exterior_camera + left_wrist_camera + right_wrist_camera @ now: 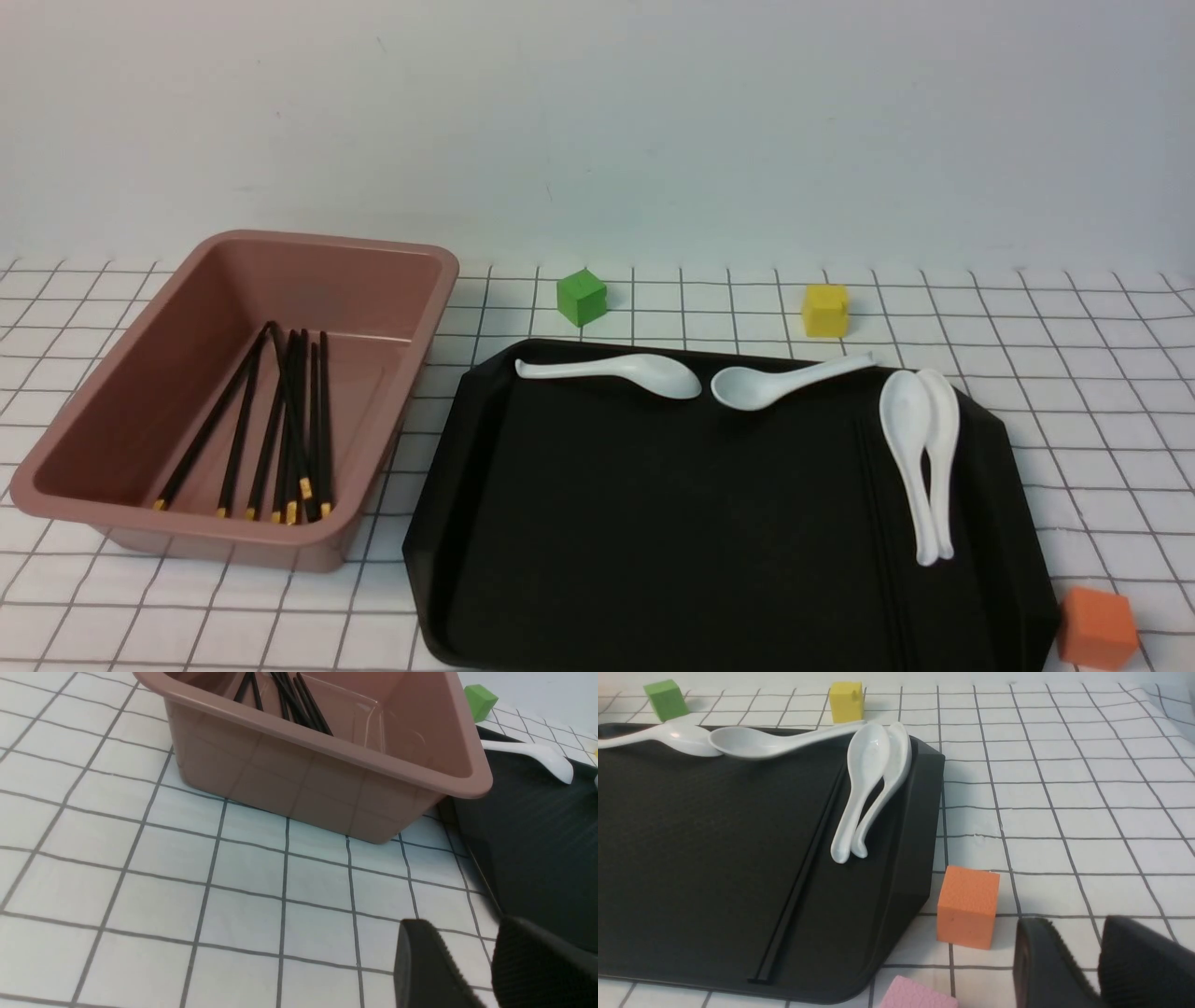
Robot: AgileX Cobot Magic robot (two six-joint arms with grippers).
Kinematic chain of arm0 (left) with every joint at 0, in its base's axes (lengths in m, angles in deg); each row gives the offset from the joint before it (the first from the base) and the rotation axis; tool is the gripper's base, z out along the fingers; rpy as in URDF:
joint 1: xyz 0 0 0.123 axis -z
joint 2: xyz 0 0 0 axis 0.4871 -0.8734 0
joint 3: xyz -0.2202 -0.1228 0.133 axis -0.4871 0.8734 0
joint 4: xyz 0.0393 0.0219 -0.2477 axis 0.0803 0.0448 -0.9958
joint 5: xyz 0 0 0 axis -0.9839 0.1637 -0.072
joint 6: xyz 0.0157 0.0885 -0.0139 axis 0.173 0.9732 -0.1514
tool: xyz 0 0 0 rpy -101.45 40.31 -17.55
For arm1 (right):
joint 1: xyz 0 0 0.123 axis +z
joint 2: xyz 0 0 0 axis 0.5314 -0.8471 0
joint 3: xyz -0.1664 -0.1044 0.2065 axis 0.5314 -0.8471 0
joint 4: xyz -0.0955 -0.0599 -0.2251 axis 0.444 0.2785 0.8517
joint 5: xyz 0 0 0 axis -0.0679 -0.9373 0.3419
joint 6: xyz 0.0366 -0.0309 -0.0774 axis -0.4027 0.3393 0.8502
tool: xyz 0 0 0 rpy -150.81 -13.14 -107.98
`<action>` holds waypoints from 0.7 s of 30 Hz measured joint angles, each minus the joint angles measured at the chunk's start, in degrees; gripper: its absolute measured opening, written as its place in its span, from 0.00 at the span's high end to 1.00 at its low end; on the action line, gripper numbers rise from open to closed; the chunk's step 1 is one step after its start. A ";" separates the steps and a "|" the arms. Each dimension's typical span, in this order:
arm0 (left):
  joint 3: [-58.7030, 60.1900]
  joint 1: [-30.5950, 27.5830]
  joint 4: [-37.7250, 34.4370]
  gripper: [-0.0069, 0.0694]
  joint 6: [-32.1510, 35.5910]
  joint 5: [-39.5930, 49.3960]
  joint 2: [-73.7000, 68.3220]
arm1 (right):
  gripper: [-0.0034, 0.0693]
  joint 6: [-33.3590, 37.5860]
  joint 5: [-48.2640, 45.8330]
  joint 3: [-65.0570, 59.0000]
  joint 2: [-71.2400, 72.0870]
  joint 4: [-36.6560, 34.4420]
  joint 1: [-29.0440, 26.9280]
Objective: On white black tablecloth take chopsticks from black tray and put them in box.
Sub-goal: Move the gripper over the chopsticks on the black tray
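Note:
The pink-brown box [327, 245] stands at the left on the gridded tablecloth [1074, 373], with several black chopsticks [289, 429] lying in it, gold ends toward me. The black tray [653, 513] lies to its right. In the right wrist view, black chopsticks [803, 882] lie on the tray [691, 858] beside two stacked spoons. Neither arm shows in the front view. My left gripper [462, 933] is open and empty above the cloth, near the box's corner [303, 784]. Open and empty too, my right gripper [1078, 933] hangs over the cloth right of the tray.
Four white spoons lie on the tray: two along its far rim [616, 371] [784, 381] and a stacked pair [920, 457] at the right. Green [582, 297] and yellow [825, 310] cubes sit behind the tray, an orange cube [1097, 627] at its near right corner, a pink block [915, 994] nearby.

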State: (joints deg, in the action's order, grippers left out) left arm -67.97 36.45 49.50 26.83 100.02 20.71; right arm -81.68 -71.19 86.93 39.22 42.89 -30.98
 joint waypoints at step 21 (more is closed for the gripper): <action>0.00 0.00 0.00 0.60 0.00 0.00 0.00 | 0.64 -13.44 10.57 2.28 -0.20 -30.44 0.00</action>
State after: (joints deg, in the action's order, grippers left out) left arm -67.97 36.45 49.50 26.83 100.02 20.71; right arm -95.12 -60.62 89.21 39.03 12.46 -30.98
